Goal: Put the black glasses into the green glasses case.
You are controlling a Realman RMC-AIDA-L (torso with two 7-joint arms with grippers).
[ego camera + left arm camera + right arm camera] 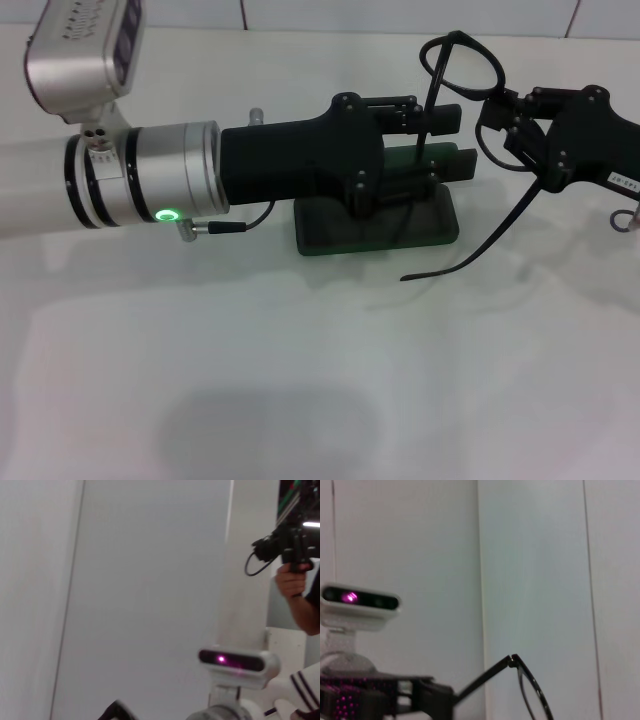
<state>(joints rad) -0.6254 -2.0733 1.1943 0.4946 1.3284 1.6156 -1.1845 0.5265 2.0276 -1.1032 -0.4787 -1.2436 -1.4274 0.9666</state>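
The green glasses case (375, 228) lies open on the white table at centre, its lid raised at the far side. My left gripper (447, 140) reaches over it from the left, with its fingers high above the lid. My right gripper (503, 108) is shut on the black glasses (463, 62) at the frame, holding them in the air just right of and above the case. One temple arm hangs across the left fingers; the other trails down toward the table. The glasses also show in the right wrist view (521, 669).
The white table (300, 380) stretches toward me. A tiled wall edge runs along the back. The left wrist view shows my right wrist camera (235, 661) and a person holding a camera (292, 545) behind it.
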